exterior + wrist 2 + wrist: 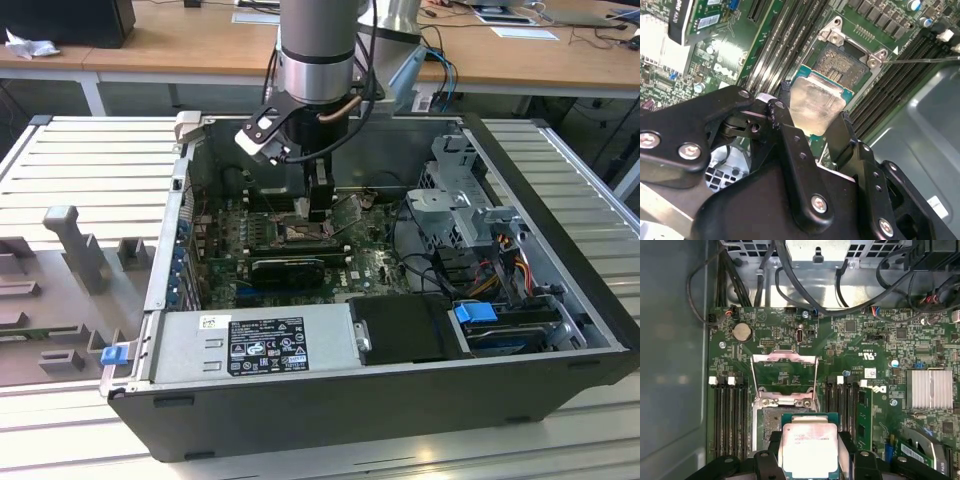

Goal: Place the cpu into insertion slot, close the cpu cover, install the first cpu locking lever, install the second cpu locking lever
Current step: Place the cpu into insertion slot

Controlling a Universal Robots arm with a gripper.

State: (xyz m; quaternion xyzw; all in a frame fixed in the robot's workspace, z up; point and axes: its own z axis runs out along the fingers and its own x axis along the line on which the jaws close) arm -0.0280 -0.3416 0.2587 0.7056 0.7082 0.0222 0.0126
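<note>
My gripper [318,205] is inside the open computer case, shut on the cpu [815,107], a silvery square chip on a green carrier. In the second wrist view the two black fingers [787,117] clamp its opposite edges. The cpu [810,445] hangs just above the insertion slot [771,422], offset so part of the dark pin field [842,65] stays uncovered. The cpu cover [785,358] stands swung open beyond the socket, with green board showing through its cut-out. A thin locking lever [920,60] sticks out to the side of the socket.
Long black memory slots [730,415] flank the socket on both sides. A finned heat sink [927,387] and black cables [840,285] sit nearby. The power supply [250,345] and drive cage [460,210] crowd the case. A grey fixture [70,240] stands at the exterior view's left.
</note>
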